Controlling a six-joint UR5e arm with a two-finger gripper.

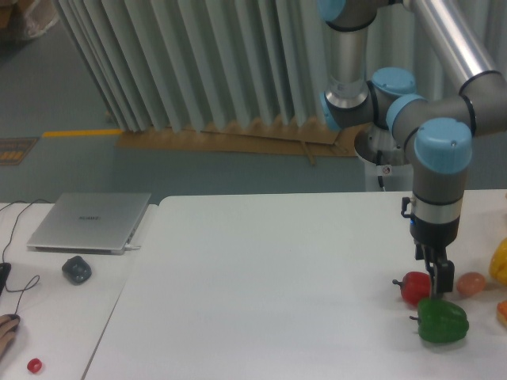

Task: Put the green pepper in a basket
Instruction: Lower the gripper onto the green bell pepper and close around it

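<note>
We find the green pepper (pixel 442 320) lying on the counter (pixel 261 285) near its right edge, toward the front, stem pointing left. It rests free, touched by nothing we can confirm. Just behind it, touching or nearly so, sits the red pepper (pixel 415 287); an egg-like item (pixel 470 283) lies to the right of that, and a yellow item (pixel 500 263) is cut off at the right edge.

The end effector (pixel 440 282) hangs straight down from the arm, directly above the green pepper's rear top, though we cannot tell how near its tips are to it. We judge this vertical pose to suit a top-down grasp. It carries nothing; from this side view we cannot tell whether its fingers are parted or closed.

No basket appears in view.
</note>
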